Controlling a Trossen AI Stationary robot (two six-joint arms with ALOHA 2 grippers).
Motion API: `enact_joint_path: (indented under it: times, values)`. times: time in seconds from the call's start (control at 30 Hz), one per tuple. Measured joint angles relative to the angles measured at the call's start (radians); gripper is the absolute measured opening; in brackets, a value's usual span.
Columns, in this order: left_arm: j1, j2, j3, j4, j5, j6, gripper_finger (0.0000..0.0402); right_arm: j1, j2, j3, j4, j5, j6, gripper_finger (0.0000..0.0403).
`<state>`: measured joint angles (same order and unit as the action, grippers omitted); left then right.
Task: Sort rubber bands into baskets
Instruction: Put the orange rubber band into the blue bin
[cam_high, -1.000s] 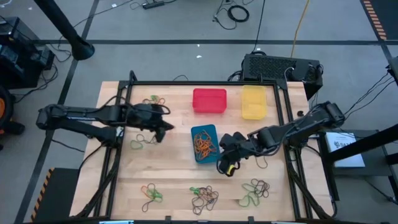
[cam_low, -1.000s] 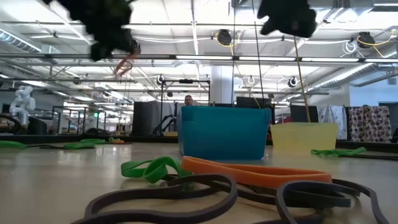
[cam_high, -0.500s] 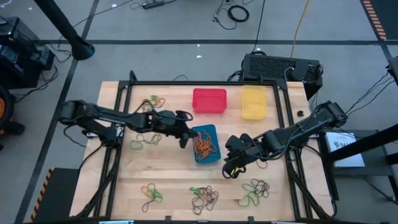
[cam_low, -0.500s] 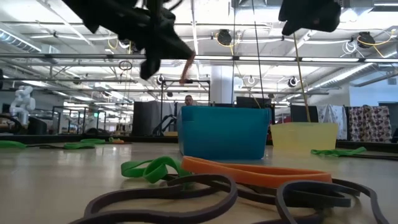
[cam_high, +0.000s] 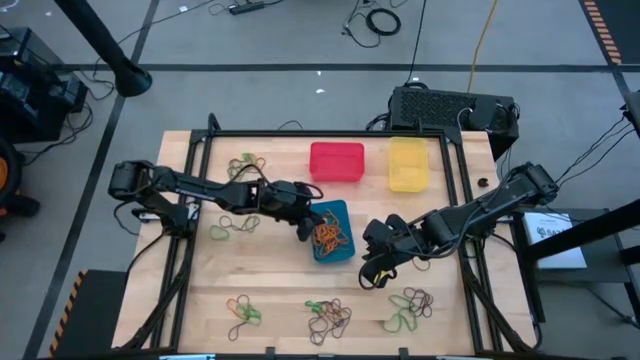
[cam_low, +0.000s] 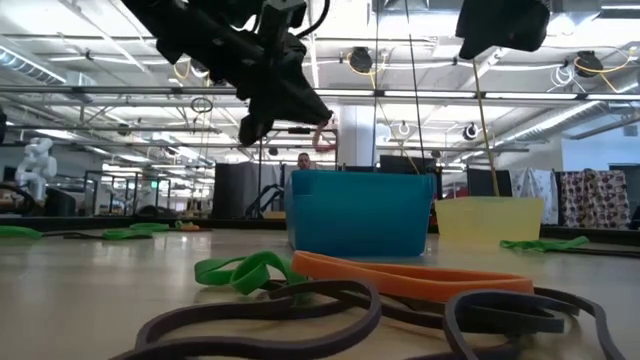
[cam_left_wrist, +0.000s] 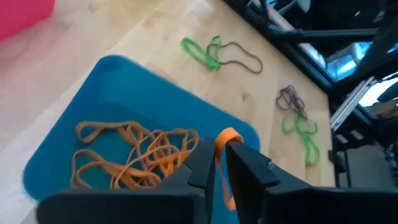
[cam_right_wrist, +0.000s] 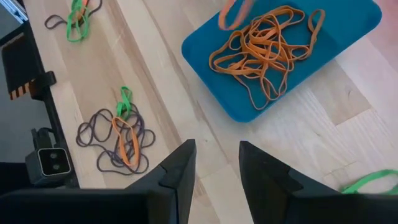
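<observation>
Pale wooden tabletop framed by black rails, grey floor and cables all round, an open hall behind in the low view.

Left end effector poised over the near-left rim of the small blue rectangular plastic basket. Fingers nearly together in the left wrist view, pinching one thin orange rubber band that hangs between the tips. Band suspended directly above the basket's interior, loop dangling downward, long axis roughly vertical. Beneath it, a tangled heap of orange rubber bands already lying on the blue floor. Judged: release step of a drop, with nothing more needed than letting go, since the target lies straight below rather than off to a side.

Right end effector just beside the blue basket's other side, over bare wood, fingers parted with nothing between them. Nearer of the two arms to the mixed clump of green and dark rubber bands at the front right of the tabletop, which lies forward of it, towards the front edge.

Red rectangular plastic basket and yellow rectangular plastic basket side by side at the back, apart from both arms, no bands visible in them from above. Further mixed clumps at back left, mid left, front left and front centre.
</observation>
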<state>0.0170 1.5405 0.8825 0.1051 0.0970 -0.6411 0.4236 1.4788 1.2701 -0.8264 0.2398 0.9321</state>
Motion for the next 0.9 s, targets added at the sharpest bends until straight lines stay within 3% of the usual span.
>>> enact_joint_path:
  times: [0.57,0.7,0.8,0.9]
  values:
    - [-0.013,-0.002,0.0,-0.035,0.031,-0.006,0.0104,-0.003,0.0,0.0,-0.009,0.024,-0.032,0.0116]
    - [-0.015,-0.002,0.021,-0.036,0.111,-0.003,0.0105,-0.001,0.002,0.0,0.023,0.024,-0.037,0.0116]
    - [-0.035,-0.011,0.042,-0.049,0.167,0.029,0.0105,0.021,0.019,0.0,0.112,0.023,-0.123,0.0116]
    - [-0.071,-0.054,0.06,-0.127,0.128,0.054,0.0105,0.064,0.051,0.0,0.203,0.016,-0.252,0.0116]
